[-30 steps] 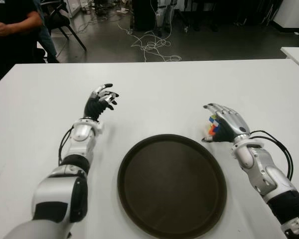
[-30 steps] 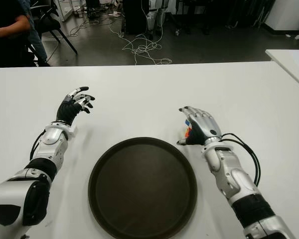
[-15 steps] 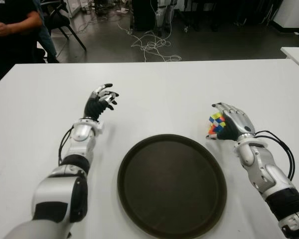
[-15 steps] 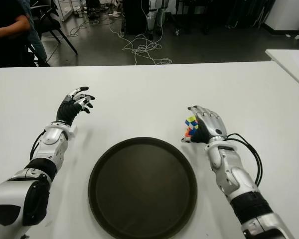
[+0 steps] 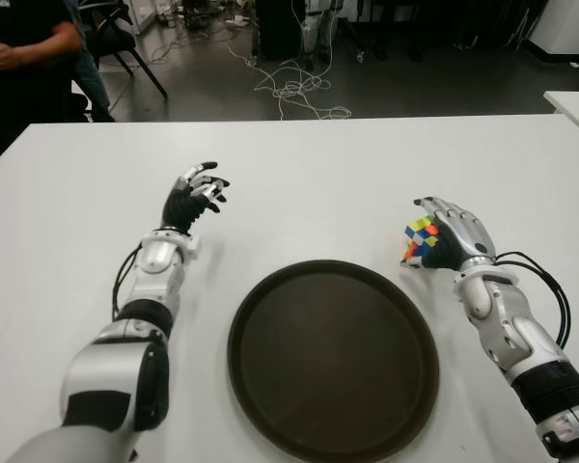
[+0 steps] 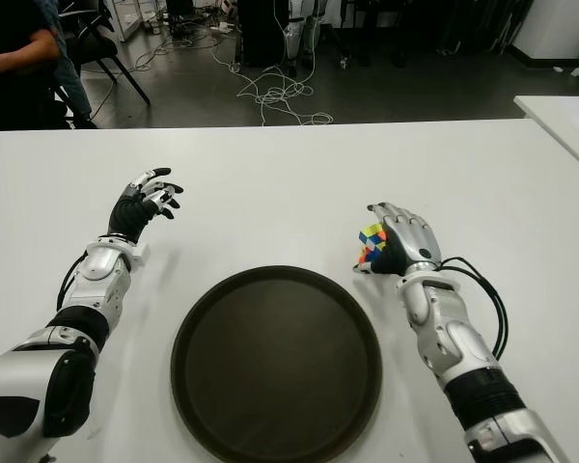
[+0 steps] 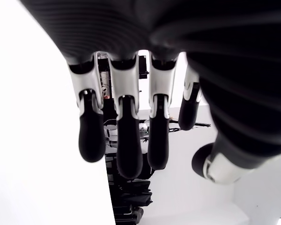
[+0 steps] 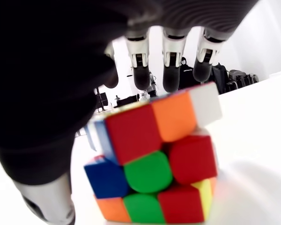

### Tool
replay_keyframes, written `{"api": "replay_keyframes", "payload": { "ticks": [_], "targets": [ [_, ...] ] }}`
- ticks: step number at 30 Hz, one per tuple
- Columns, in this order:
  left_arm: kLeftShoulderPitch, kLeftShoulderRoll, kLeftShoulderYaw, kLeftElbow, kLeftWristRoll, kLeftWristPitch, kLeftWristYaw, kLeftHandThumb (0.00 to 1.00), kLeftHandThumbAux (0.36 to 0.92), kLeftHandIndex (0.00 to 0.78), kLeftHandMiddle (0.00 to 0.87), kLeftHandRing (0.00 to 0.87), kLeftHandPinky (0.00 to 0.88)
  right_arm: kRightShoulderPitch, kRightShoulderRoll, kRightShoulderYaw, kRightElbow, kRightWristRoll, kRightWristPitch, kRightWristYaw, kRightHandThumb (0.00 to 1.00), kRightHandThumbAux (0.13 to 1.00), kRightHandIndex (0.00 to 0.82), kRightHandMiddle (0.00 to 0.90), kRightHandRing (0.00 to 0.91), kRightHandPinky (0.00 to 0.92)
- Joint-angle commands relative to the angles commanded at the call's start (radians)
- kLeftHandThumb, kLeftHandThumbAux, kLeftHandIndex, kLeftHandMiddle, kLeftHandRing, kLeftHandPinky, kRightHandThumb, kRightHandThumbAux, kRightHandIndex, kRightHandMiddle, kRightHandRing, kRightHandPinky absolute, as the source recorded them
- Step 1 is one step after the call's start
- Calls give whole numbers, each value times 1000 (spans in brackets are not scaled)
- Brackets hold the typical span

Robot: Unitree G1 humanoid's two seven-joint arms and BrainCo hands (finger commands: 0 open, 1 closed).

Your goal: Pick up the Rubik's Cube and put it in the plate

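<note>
The Rubik's Cube [image 5: 420, 241] shows just past the right rim of the round dark plate [image 5: 333, 362], tilted, with my right hand [image 5: 455, 234] open around it. In the right wrist view the cube [image 8: 154, 159] fills the middle; the fingers [image 8: 171, 61] hang beyond its far side and the thumb [image 8: 47, 201] is beside it. It rests on the white table [image 5: 309, 183]. The plate holds nothing. My left hand [image 5: 198, 191] stays idle to the plate's far left, fingers spread and holding nothing.
A person [image 5: 19, 48] in dark clothes stands beyond the table's far left corner, beside a chair [image 5: 125, 39]. Loose cables [image 5: 289, 87] lie on the floor behind the table. A second white table [image 5: 574, 101] shows at the right edge.
My right hand has moved back off the cube, so more of its coloured faces now show towards the plate. The hand shifted slightly right. The left arm has not moved.
</note>
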Motion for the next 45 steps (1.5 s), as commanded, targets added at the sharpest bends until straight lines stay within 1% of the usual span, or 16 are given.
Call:
{"api": "replay_keyframes", "payload": {
  "ticks": [7,11,15,22,24,28,32,35,37,39,41,42,45],
  "targets": [
    [0,0,-1,0,1,3,2,148,669,244,424,500,554,-2,2,0,2,3,6,7,0,794,70,98,96,68],
    [-1,-2,2,-1,-2,3,3,153,671,242,432,506,567,-7,8,11,33,2,-20,-7,0,796,85,102,103,77],
    [-1,-2,-1,-2,1,1,6,149,674,239,447,517,576,-9,11,16,45,-1,-34,-10,0,796,82,103,107,80],
    [-2,-1,-5,-2,6,2,13,155,666,227,430,509,570,-14,22,49,72,-16,-53,-15,0,793,87,116,120,87],
    [-2,-2,-4,-3,3,2,8,159,664,226,438,512,573,-18,34,69,79,-25,-42,2,0,791,83,119,119,84],
    [-2,-2,-3,-4,1,0,6,163,662,226,444,513,572,-22,38,84,81,-23,-27,24,0,786,72,114,108,62],
    [-1,-2,-4,-4,3,-7,9,155,661,234,458,521,582,-27,51,104,104,-16,-18,47,0,784,67,112,90,18],
    [-1,-2,-5,-2,4,-9,11,158,654,240,463,525,587,-31,58,113,125,-14,-25,46,0,789,78,122,103,45],
    [0,-2,-5,-3,4,-10,10,159,650,241,462,524,586,-52,71,124,211,-10,-71,17,0,789,89,129,115,65],
    [0,-1,-4,-3,3,-10,10,160,646,242,457,522,580,-68,78,130,266,-7,-103,-1,0,787,114,145,142,104],
    [0,-1,-4,-3,3,-10,9,161,645,242,454,521,577,-76,80,132,287,-5,-118,-10,0,786,124,151,152,120],
    [0,-1,-3,-3,2,-10,9,161,644,242,454,520,576,-75,75,131,277,-4,-121,-4,0,786,128,154,156,126],
    [2,-1,-3,-4,2,-11,11,163,650,243,439,515,573,-86,71,137,318,0,-170,-18,0,790,150,172,178,156]
  ]
}}
